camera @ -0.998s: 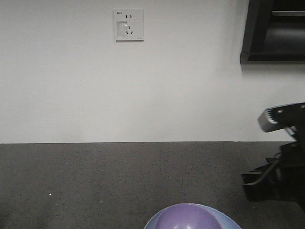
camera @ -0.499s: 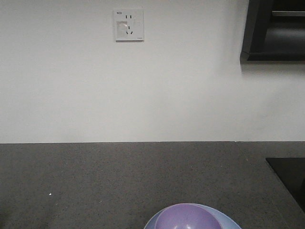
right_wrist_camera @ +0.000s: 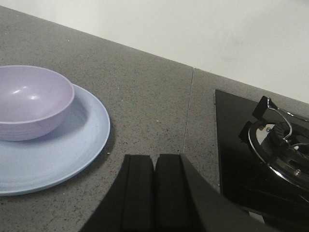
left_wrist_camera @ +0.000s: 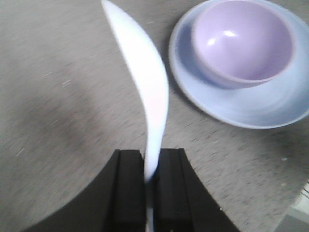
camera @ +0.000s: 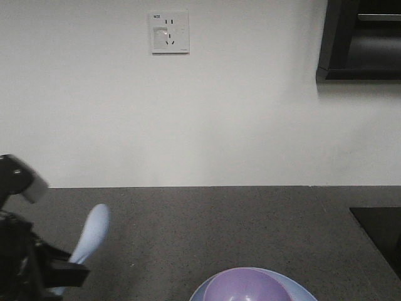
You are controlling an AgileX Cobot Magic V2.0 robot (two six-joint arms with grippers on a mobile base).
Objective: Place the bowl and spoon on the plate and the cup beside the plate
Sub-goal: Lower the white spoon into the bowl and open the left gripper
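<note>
Spoon is pinched by the left gripper above the counter, likely for transfer to the plate where the bowl is seated. Right gripper is pressed together, empty.

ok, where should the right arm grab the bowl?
The bowl sits upright and empty on the plate, walls curved and likely too wide to span. So pinch its rim from above, one finger inside, one outside. The right gripper is shut; open first.
</note>
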